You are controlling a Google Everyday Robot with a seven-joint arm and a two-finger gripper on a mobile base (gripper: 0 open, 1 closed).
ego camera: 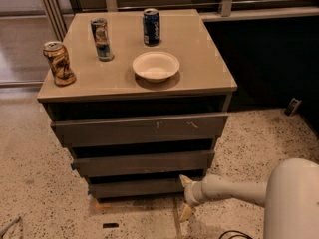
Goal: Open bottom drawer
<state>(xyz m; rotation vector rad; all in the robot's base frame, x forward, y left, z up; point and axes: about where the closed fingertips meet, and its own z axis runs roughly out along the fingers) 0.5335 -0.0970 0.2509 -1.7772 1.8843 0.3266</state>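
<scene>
Down near the floor, at the right end of the bottom drawer point(134, 187), is where the claw point(185, 197) sits. Its two pale fingers point(185, 180) are spread apart, one up and one down, with nothing held. The upper one looks like it's right against the drawer front's right edge, though I can't tell if it's really touching.

Progress-wise, I'd say nothing's open yet. That lowest front looks flush, tucked in under the middle drawer point(143, 163), so the whole pull is left to do, and with no handle it needs to hook an edge first.

The arm point(234, 189) comes in low from the right, slanting steeply down toward the floor, wrist pointing left at the cabinet. Up on the bench point(199, 59) there's a bowl point(156, 65) and three cans, well out of the way.
</scene>
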